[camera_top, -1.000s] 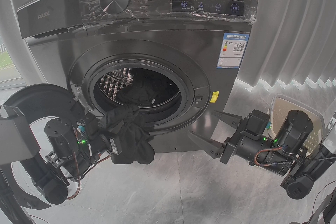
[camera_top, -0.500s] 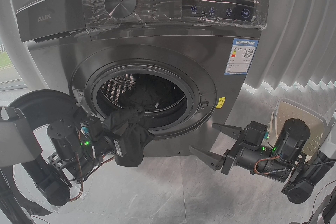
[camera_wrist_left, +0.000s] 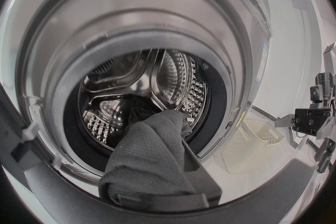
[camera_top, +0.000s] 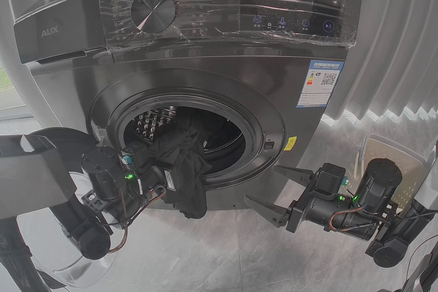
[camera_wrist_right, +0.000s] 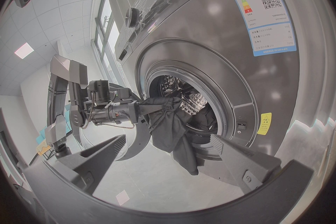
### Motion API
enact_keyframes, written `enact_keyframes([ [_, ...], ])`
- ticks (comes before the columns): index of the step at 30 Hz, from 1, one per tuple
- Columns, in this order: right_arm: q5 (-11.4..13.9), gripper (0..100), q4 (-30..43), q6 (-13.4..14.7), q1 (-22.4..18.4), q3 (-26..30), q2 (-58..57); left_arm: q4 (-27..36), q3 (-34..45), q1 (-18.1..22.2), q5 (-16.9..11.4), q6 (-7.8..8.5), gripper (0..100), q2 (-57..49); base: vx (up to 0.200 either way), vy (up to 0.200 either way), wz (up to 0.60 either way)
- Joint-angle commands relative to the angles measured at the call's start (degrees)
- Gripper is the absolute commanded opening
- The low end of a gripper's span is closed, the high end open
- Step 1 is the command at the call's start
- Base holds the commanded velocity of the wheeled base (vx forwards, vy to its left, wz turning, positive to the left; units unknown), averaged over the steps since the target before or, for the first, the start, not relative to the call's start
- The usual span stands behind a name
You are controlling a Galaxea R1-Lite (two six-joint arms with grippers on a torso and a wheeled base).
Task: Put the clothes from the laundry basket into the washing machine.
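Gripping a dark garment (camera_top: pixel 185 169), the left end effector (camera_wrist_right: pixel 154 107) sits at the lower left rim of the washing machine (camera_top: pixel 196 74) opening. The cloth drapes over that rim, partly inside the drum (camera_wrist_left: pixel 175 74), partly hanging down the front. The right end effector (camera_top: pixel 262 183) hangs spread wide near the laundry basket (camera_top: pixel 392 141).

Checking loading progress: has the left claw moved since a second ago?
Yes. Against the door opening rim, the left claw carried the dark garment inward, toward the drum.
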Motion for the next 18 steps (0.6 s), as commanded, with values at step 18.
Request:
enact_keyframes([
  [18, 0.1, 100, 0.0, 0.1, -0.2, -0.1, 0.1, 0.6, -33.8, 1.9, 2.3, -7.53, 0, 26.0, 0.0, 0.0, 0.0],
])
